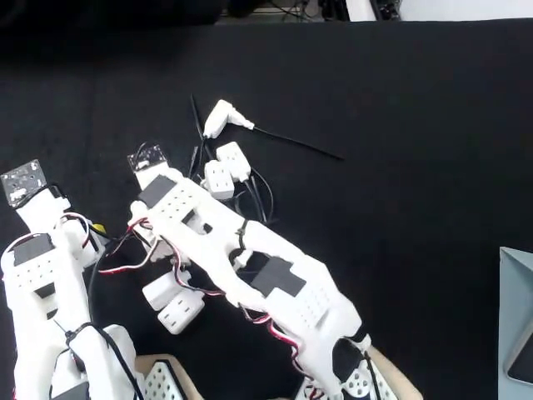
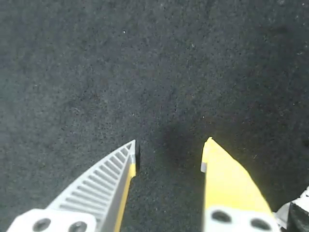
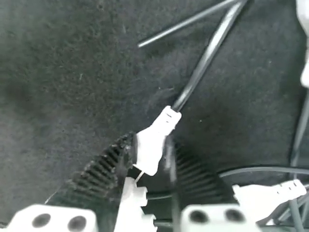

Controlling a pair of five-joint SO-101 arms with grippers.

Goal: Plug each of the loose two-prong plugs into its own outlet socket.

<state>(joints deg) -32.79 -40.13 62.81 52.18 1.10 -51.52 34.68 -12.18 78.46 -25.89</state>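
My right gripper is clamping a white two-prong plug between its dark ribbed fingers. The plug's body is sitting upright in the grip and its black cord is running away across the bench. A thinner black cord is lying beside that one, and they are meeting at the far end. Just beside my right gripper another white plug is lying on its side among looping cords.

My left gripper is hanging with its fingers apart and nothing between them, over bare black bench.

From above, two white socket blocks are sitting side by side just past my right arm, with black cords curling around them and crowding the way in. A third plug is seated in another socket block beyond them, its cord stretching off to the right. Two more socket blocks are lying between my two arms, partly under the right one and its red and white wires. A grey object is sitting at the bench's right edge, well apart from everything else.
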